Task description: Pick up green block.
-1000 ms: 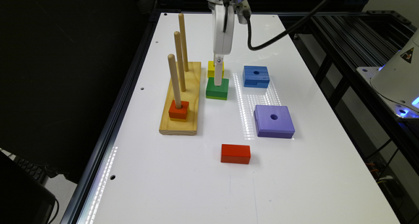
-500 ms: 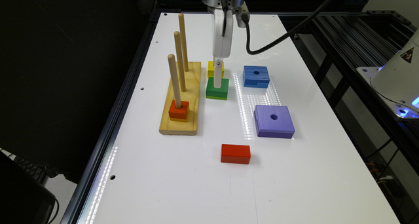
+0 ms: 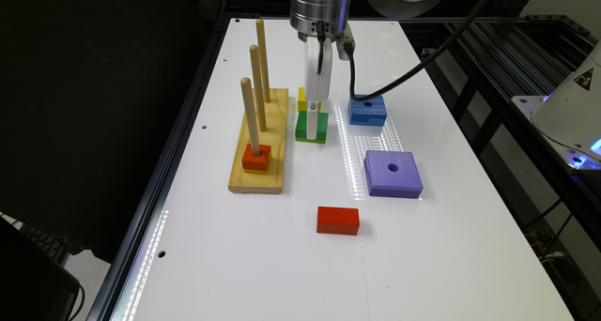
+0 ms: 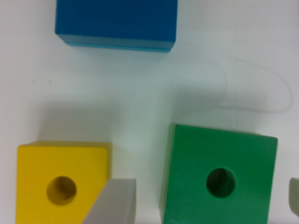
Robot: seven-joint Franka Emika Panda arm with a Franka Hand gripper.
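As your pincer (image 4: pixel 205 198) dropped over the last second, its fingers stood apart astride the green block (image 4: pixel 219 179), mid-frame on the surface (image 3: pixel 281 246); closing looked next.

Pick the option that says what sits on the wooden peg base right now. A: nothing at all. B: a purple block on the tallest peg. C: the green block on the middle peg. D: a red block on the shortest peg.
D: in the exterior view a red block is threaded on the shortest peg of the wooden base, while the green block lies on the table beside it.
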